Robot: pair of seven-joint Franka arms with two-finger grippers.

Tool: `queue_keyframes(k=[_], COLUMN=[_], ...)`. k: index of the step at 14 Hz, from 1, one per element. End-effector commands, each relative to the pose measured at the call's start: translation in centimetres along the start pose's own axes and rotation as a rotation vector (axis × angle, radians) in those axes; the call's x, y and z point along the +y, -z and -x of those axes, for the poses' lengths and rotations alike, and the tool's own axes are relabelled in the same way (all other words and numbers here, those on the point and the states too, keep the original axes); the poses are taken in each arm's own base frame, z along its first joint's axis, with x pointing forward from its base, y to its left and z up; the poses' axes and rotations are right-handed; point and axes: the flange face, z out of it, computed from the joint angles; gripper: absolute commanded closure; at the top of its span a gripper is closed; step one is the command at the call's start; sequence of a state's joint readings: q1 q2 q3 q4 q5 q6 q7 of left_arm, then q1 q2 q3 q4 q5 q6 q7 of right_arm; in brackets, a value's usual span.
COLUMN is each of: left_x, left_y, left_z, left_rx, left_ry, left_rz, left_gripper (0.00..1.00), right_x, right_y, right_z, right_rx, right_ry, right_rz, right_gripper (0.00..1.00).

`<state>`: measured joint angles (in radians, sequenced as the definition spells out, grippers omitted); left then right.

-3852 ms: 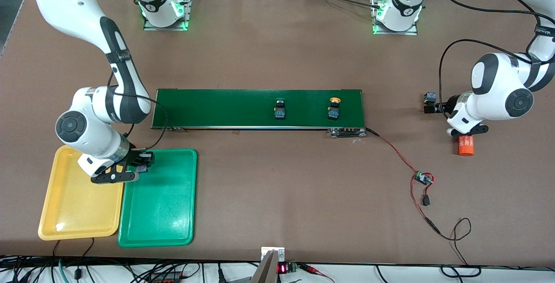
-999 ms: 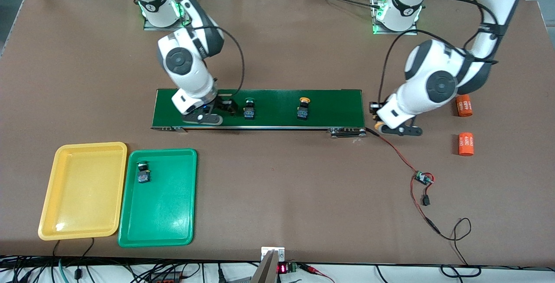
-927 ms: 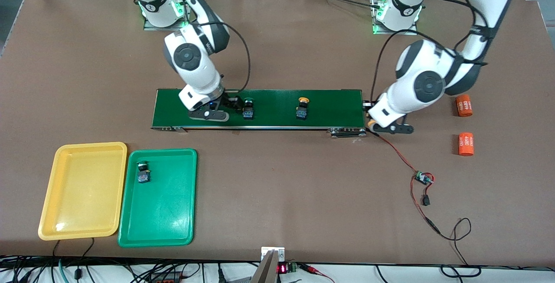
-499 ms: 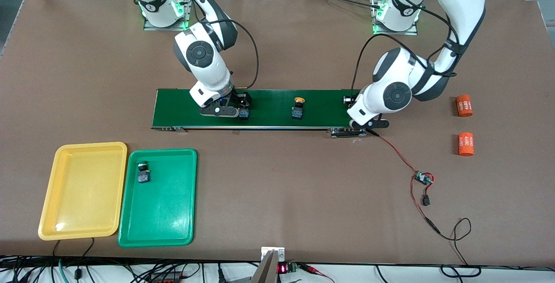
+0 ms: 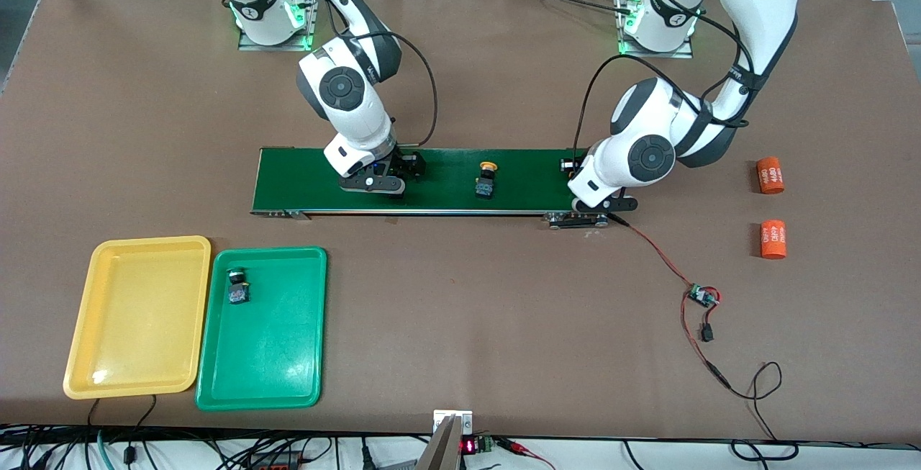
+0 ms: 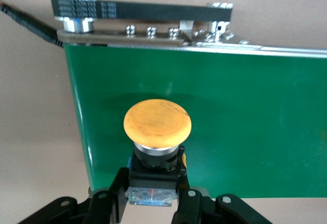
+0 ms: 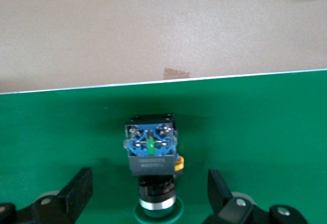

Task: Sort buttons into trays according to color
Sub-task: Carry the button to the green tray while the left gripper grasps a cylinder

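My left gripper [image 5: 570, 166] is shut on a yellow-capped button [image 6: 157, 124] and holds it over the end of the dark green belt [image 5: 302, 182] toward the left arm's end of the table. My right gripper [image 7: 152, 193] hangs open low over the belt, its fingers either side of a green-capped button [image 7: 152, 157] that lies on its side, apart from both fingers. Another yellow-capped button [image 5: 486, 178] rides mid-belt. A green-capped button [image 5: 237, 286] lies in the green tray [image 5: 273, 340]. Beside that tray, the yellow tray [image 5: 137, 315] holds nothing.
Two orange cylinders [image 5: 770, 175] [image 5: 773, 240] lie at the left arm's end of the table. A red and black wire runs from the belt's motor end [image 5: 575, 220] to a small circuit board [image 5: 699, 296].
The right gripper slid along the belt and now straddles the green-capped button. The left arm carried its yellow-capped button from beside the belt to over its end. The loose yellow-capped button drifted along the belt.
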<state>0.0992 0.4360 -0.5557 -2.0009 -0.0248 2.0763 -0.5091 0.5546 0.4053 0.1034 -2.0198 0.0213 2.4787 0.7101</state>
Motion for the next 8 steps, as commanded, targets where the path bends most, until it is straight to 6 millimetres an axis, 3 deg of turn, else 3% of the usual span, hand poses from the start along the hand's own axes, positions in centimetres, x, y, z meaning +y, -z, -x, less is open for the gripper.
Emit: queue_keyframes(k=[1, 2, 3, 5, 6, 7, 8], left_x=[0.6, 0.7, 0.7, 0.8, 0.2, -1.7, -3.8], left_y=[0.6, 0.6, 1.0, 2.7, 4.2, 5.7, 7.0], left_z=[-0.1, -0.1, -0.3, -0.2, -0.2, -0.9, -1.4], left_rx=[-0.003, -0.001, 0.023, 0.070, 0.098, 0.120, 0.141], left_ry=[0.009, -0.001, -0.004, -0.005, 0.005, 0.038, 0.058], left_rz=[0.020, 0.019, 0.029, 0.040, 0.043, 0.049, 0.054], left_gripper=[0.84, 0.39, 0.00, 0.00, 0.00, 0.00, 0.00], right_x=[-0.6, -0.2, -0.1, 0.5, 1.2, 1.3, 1.7], right_y=[-1.0, -1.7, -2.0, -1.9, -1.9, -0.7, 0.7], right_z=[-0.5, -0.7, -0.8, -1.4, -1.9, -2.8, -4.0], right_rx=[0.006, 0.006, 0.009, 0.015, 0.014, 0.028, 0.017], right_ry=[-0.014, -0.010, -0.002, 0.018, 0.041, 0.040, 0.024], right_rz=[-0.009, -0.005, -0.002, 0.000, 0.003, -0.005, 0.005], right_gripper=[0.04, 0.19, 0.34, 0.63, 0.85, 0.93, 0.95])
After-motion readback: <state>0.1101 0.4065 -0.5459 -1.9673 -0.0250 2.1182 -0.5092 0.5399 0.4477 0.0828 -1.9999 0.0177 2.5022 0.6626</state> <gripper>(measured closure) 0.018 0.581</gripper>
